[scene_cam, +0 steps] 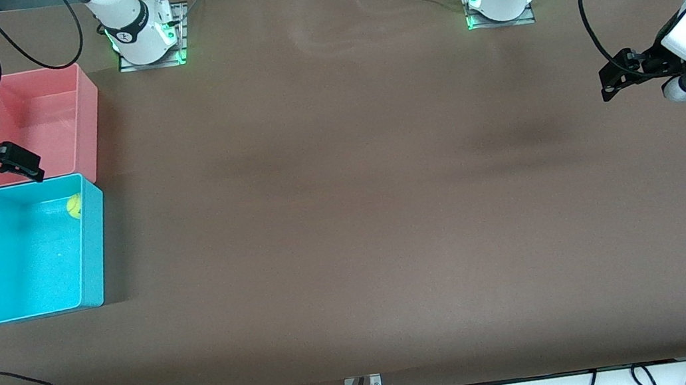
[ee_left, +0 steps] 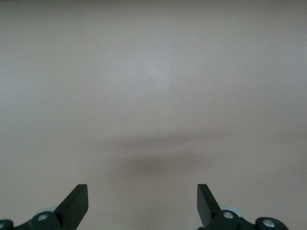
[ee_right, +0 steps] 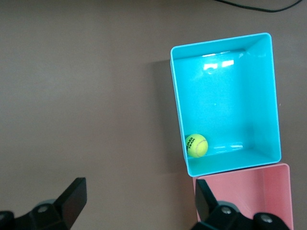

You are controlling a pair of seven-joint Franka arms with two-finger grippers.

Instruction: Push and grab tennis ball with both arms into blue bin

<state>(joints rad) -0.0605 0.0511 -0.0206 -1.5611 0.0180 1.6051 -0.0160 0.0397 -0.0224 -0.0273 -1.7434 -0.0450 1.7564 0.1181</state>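
The right claw (scene_cam: 23,163) is seen raised over the join between the pink bin (scene_cam: 83,88) and the blue bin (scene_cam: 93,254), at the right arm's end of the worktop (scene_cam: 347,219). Its fingers are spread wide apart, and nothing is held between them; in the right wrist view the two black fingertips (ee_right: 74,194) frame only bare worktop and a corner of the pink bin.

Below it, the tennis ball (scene_cam: 74,206) is found inside the blue bin, resting on the bin floor in the corner nearest the pink bin, against the wall that faces the middle of the worktop. The rest of the blue bin is seen to be empty, and the pink bin, which stands just beside it and farther from the front camera, holds nothing visible.

The left claw (scene_cam: 611,82) is held over the left arm's end of the worktop, well apart from both bins. Its fingers are likewise spread and empty, with only bare worktop shown beneath them in its wrist view.

The task is judged to be done: the ball lies in the blue bin and has been released. Nothing appears to be left except, perhaps, for the arms to be drawn clear.
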